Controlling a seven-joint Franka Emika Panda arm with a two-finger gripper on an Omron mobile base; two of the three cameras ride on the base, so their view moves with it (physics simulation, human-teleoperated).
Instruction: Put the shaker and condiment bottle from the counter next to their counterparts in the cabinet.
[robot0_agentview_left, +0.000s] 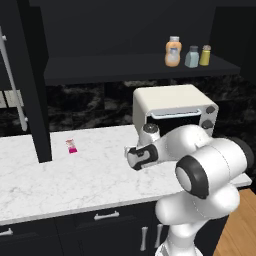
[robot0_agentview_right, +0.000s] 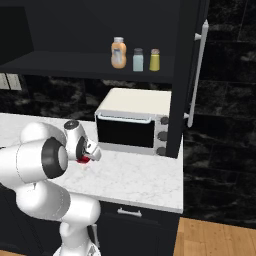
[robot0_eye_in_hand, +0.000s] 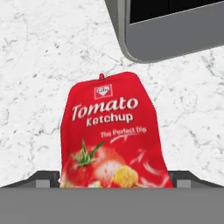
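The shaker (robot0_agentview_left: 192, 57) stands in the cabinet (robot0_agentview_left: 135, 67) beside the orange bottle (robot0_agentview_left: 173, 51), so the ketchup bottle (robot0_eye_in_hand: 114, 135) is in hand: it lies on the counter (robot0_eye_in_hand: 39, 65) between the gripper's (robot0_eye_in_hand: 114, 180) wide-apart fingers (nothing clamped). Next move, I'd judge: close, lift.

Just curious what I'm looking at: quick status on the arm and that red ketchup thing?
Gripper open, straddling ketchup on counter, not gripped yet. Shaker already in cabinet. Toaster oven close behind.
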